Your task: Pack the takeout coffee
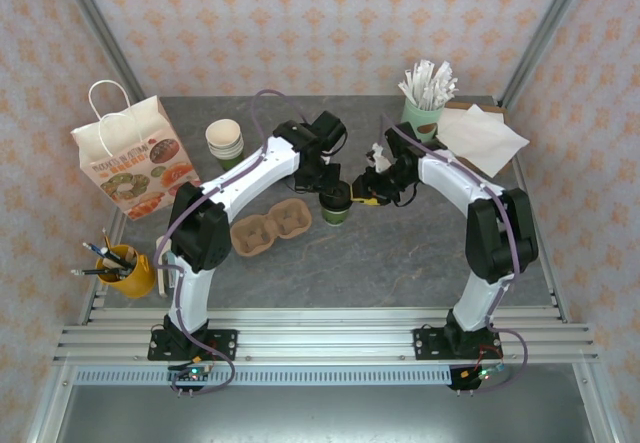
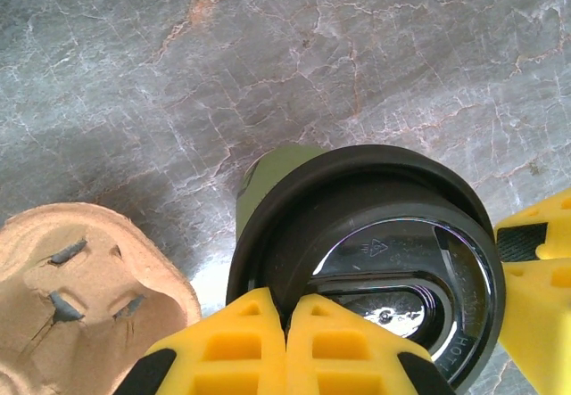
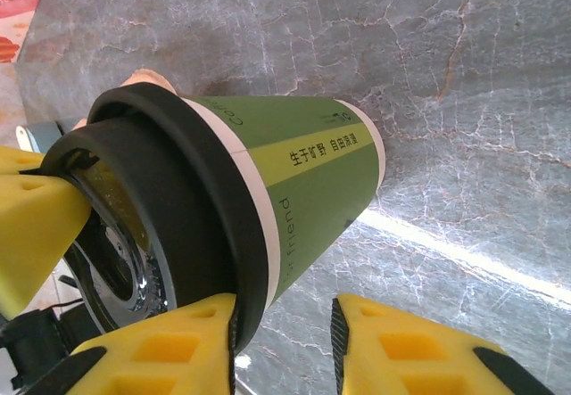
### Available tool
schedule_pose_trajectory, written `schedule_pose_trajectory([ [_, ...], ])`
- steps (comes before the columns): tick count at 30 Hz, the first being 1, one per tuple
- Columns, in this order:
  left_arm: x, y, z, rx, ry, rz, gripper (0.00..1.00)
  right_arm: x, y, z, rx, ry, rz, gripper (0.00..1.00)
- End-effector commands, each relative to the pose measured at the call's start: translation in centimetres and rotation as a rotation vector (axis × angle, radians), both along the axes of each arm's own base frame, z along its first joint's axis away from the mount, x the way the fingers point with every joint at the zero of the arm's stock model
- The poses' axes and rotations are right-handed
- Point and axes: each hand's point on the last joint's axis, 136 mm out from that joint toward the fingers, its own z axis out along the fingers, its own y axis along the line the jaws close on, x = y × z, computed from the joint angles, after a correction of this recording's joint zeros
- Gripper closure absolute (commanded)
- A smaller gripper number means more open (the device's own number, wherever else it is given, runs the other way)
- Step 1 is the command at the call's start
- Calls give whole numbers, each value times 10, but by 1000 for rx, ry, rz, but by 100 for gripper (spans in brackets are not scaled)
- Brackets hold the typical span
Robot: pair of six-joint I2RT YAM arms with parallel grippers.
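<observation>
The takeout coffee [image 1: 336,209] stands upright on the tabletop [image 1: 400,253], just right of the cardboard carrier [image 1: 270,228]. The left gripper [image 2: 285,341] has its fingers pressed together, with the tips resting on the black lid. The right gripper [image 3: 285,350] is partly open beside the cup; one finger touches the lid's rim, gripping nothing.

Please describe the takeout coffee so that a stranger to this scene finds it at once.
Start from the grey marble table; near its middle lies a brown pulp cup carrier. Just right of it stands the takeout coffee, a green cup. Unlike the stacked cups farther back, it wears a black lid.
</observation>
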Motion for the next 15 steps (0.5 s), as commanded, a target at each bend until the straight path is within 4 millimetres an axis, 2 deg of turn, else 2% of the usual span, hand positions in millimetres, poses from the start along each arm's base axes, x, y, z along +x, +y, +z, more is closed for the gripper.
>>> schedule_pose_trajectory([
  [1, -17, 0, -37, 31, 99, -36, 100, -38, -48, -73, -343, 146, 9, 68],
  [4, -25, 11, -47, 78, 122, -41, 100, -46, -61, -90, -444, 152, 27, 66],
  [9, -49, 36, -82, 166, 182, -34, 100, -66, -71, -126, -544, 212, 23, 67],
  [13, -59, 57, -96, 237, 173, -20, 100, -58, -88, -123, -642, 161, -3, 67],
  [15, -68, 65, -106, 260, 196, -21, 100, -61, -95, -128, -676, 162, 5, 66],
])
